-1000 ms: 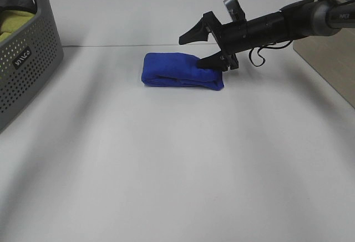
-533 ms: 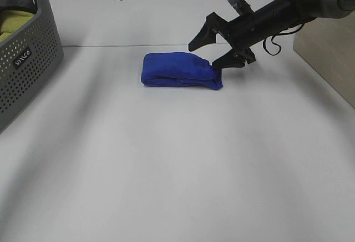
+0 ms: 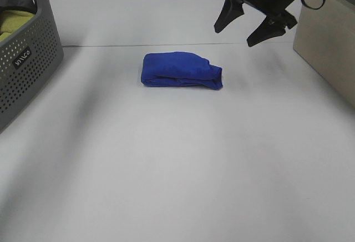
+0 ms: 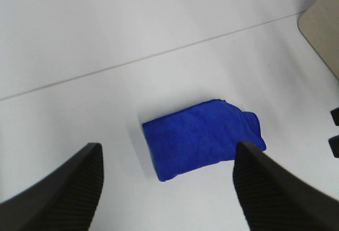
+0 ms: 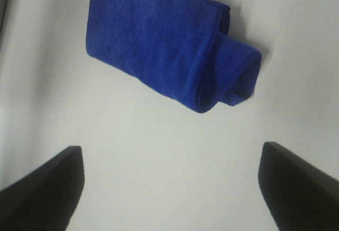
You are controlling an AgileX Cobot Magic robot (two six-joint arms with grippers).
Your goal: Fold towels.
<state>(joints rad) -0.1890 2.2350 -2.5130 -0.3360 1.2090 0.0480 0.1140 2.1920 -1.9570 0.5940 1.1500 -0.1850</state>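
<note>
Towel (image 3: 180, 72) below right gripper's (image 3: 250, 24) spread jaws

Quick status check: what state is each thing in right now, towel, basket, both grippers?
blue towel: folded into a compact bundle, lying on the table, untouched.
grey basket: upright at the table's left edge, holding yellow-green cloth and something dark.
right gripper: jaws open, empty, raised above and to the right of the towel.
left gripper: jaws open, empty, raised away from the towel.
</note>
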